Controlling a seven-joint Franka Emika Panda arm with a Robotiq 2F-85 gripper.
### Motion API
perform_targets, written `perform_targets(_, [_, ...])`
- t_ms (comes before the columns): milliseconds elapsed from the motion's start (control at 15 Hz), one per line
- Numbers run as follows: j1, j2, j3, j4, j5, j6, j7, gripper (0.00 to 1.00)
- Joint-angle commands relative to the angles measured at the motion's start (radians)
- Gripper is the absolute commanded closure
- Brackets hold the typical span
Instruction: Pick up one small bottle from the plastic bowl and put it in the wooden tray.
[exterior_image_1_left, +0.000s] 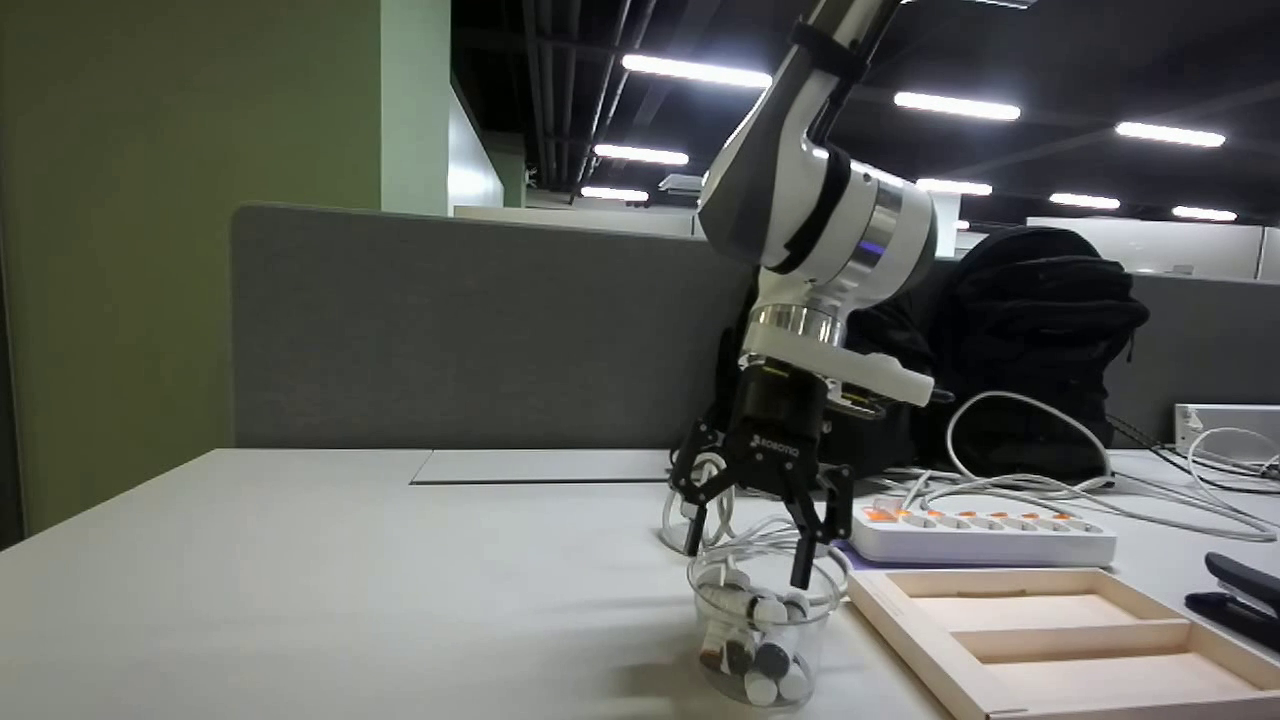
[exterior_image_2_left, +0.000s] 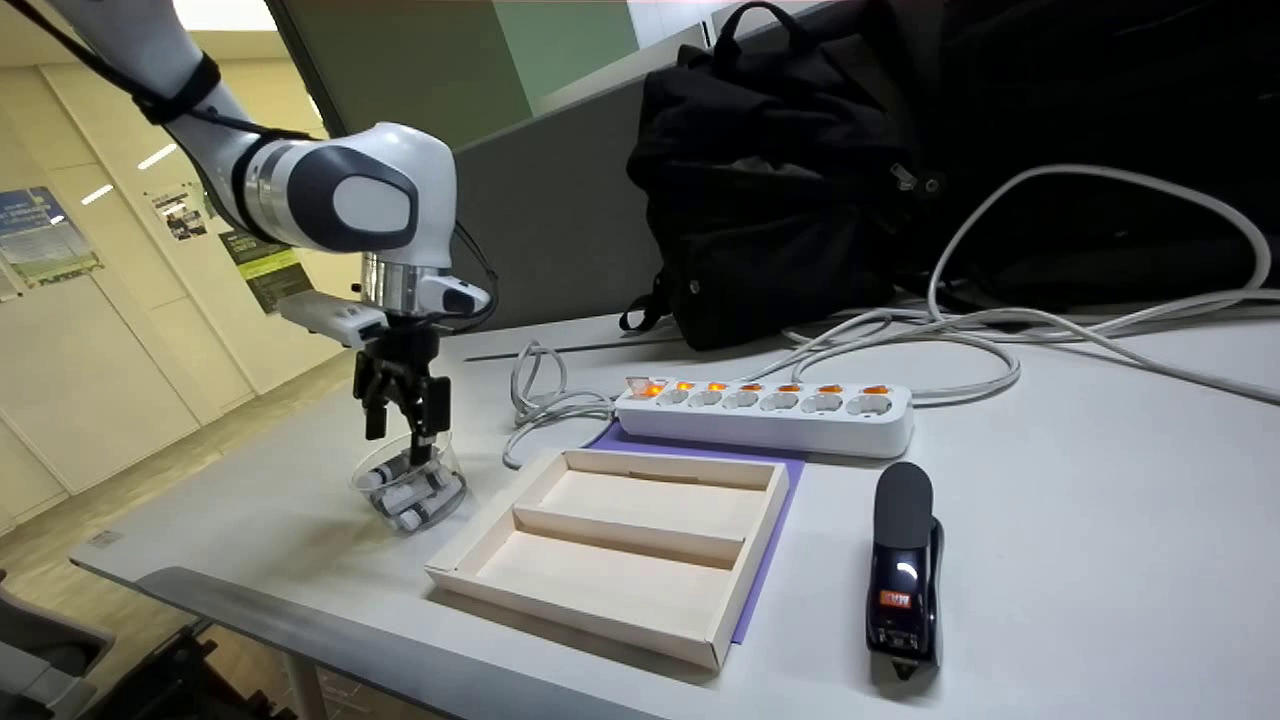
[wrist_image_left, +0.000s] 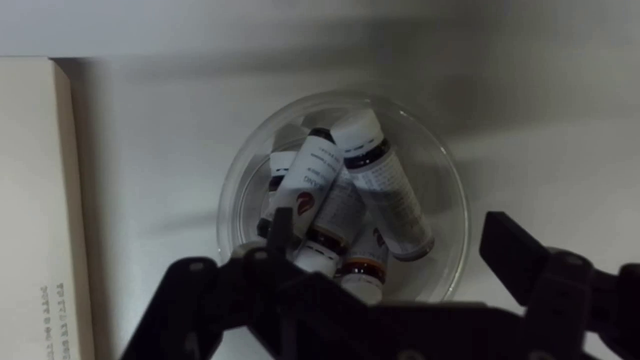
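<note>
The clear plastic bowl (exterior_image_1_left: 822, 640) stands on the white table and holds several small white-labelled bottles (wrist_image_left: 392, 195). The bottles also show in an exterior view (exterior_image_2_left: 410, 492). In the wrist view the top bottle lies tilted, its white cap against the upper part of the bowl (wrist_image_left: 457, 185). My gripper (exterior_image_1_left: 748, 562) points down over the bowl, fingers wide apart with nothing between them. In the wrist view one finger of the gripper (wrist_image_left: 390, 220) is over the bottles, the other beyond the rim. The wooden tray (exterior_image_2_left: 635, 535), with two compartments, sits beside the bowl.
A white power strip (exterior_image_2_left: 765, 425) stands behind the tray, with loose cables (exterior_image_1_left: 1020, 485) around it. A purple sheet (exterior_image_2_left: 765, 580) lies under the tray. A black stapler (exterior_image_2_left: 903, 570) is beside the tray. A black backpack (exterior_image_2_left: 770, 200) leans on the grey partition (exterior_image_1_left: 480, 330).
</note>
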Motion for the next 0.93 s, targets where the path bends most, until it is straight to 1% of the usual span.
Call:
perform_targets(0, [0.016, 0.035, -0.011, 0.043, -0.018, -0.042, 0.006, 0.32])
perform_targets(67, [0.018, 0.041, -0.011, 0.046, -0.019, -0.044, 0.006, 0.42])
perform_targets(200, [0.022, 0.045, -0.011, 0.056, -0.018, -0.057, 0.005, 0.53])
perform_targets(400, [0.027, 0.045, -0.012, 0.066, -0.017, -0.069, 0.001, 0.75])
perform_targets(467, [0.028, 0.044, -0.013, 0.069, -0.02, -0.071, 0.0, 0.81])
perform_targets(533, [0.028, 0.042, -0.013, 0.069, -0.022, -0.072, -0.007, 0.69])
perform_targets(600, [0.026, 0.041, -0.011, 0.069, -0.02, -0.071, -0.019, 0.43])
perform_targets(667, [0.018, 0.041, -0.006, 0.067, -0.01, -0.071, -0.043, 0.44])
perform_targets(733, [0.011, 0.041, -0.002, 0.066, -0.002, -0.08, -0.062, 0.42])
perform_targets(800, [0.003, 0.036, 0.003, 0.062, 0.007, -0.086, -0.091, 0.36])
perform_targets(867, [-0.003, 0.031, 0.006, 0.058, 0.011, -0.092, -0.115, 0.28])
